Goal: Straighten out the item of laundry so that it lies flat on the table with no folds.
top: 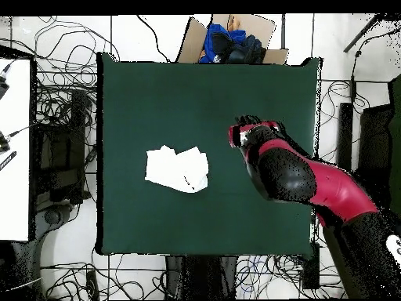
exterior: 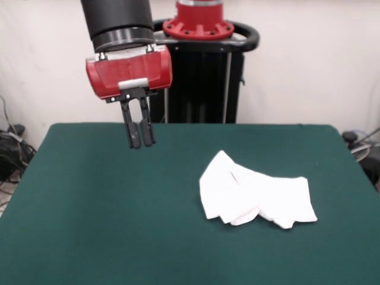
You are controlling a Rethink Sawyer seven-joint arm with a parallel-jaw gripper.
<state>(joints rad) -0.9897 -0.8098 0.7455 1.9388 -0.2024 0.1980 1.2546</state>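
Note:
The T-shirt (exterior: 255,197) lies crumpled and folded over itself on the dark green table (exterior: 107,225), right of centre in the front view. Only its plain white side shows; the print is hidden. In the overhead view the shirt (top: 177,168) sits left of the table's middle. My gripper (exterior: 141,142) hangs above the table, well to the left of the shirt in the front view, empty, its two black fingers close together. In the overhead view the gripper (top: 249,122) is to the right of the shirt and apart from it.
The robot's black pedestal (exterior: 199,77) stands behind the table's far edge. A cardboard box with blue cloth (top: 229,41) sits beyond the table edge in the overhead view. Cables lie on the floor around the table (top: 47,102).

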